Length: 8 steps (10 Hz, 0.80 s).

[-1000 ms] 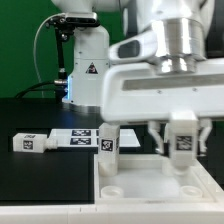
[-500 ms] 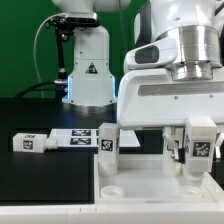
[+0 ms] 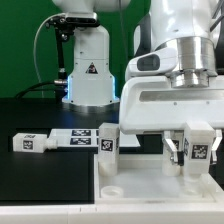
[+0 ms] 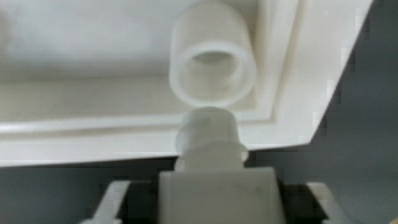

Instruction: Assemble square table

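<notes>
The white square table top [image 3: 140, 180] lies at the front, with round corner sockets [image 3: 112, 187]. One tagged white leg [image 3: 108, 140] stands upright at its far corner on the exterior view's left. My gripper [image 3: 201, 156] is shut on another tagged leg [image 3: 203, 146] and holds it upright just above the top, toward the exterior view's right. In the wrist view the held leg [image 4: 221, 188] sits between my fingers [image 4: 118, 200]. Its peg tip [image 4: 210, 132] points at a round socket [image 4: 221, 62] near the top's corner and is close to the rim.
The marker board [image 3: 75, 138] lies on the black table at the exterior view's left, with a small tagged white block [image 3: 26, 143] beside it. The big white robot base [image 3: 85, 65] stands behind. The table top's edge [image 4: 302, 110] borders the dark table surface.
My gripper has carried the leg toward the exterior view's right and slightly lower over the table top. The move was larger in the first half second, then small.
</notes>
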Tool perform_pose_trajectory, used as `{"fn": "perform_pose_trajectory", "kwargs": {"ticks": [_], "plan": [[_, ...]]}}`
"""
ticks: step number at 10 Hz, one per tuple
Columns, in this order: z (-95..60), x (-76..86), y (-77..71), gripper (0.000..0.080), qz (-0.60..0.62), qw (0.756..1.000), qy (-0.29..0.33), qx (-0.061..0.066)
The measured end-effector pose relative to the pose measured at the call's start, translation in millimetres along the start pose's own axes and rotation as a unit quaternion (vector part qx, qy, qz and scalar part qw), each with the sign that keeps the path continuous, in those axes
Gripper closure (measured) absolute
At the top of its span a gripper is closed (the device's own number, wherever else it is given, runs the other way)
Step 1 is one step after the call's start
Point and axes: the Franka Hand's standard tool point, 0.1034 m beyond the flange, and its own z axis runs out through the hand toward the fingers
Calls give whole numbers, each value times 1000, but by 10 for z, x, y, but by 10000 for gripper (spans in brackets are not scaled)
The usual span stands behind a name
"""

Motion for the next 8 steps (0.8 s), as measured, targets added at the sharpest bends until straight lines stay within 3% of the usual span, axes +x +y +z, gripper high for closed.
{"fn": "perform_pose_trajectory", "kwargs": {"ticks": [8], "plan": [[74,-103,-17,514,-3,1000,-10,-1]]}}
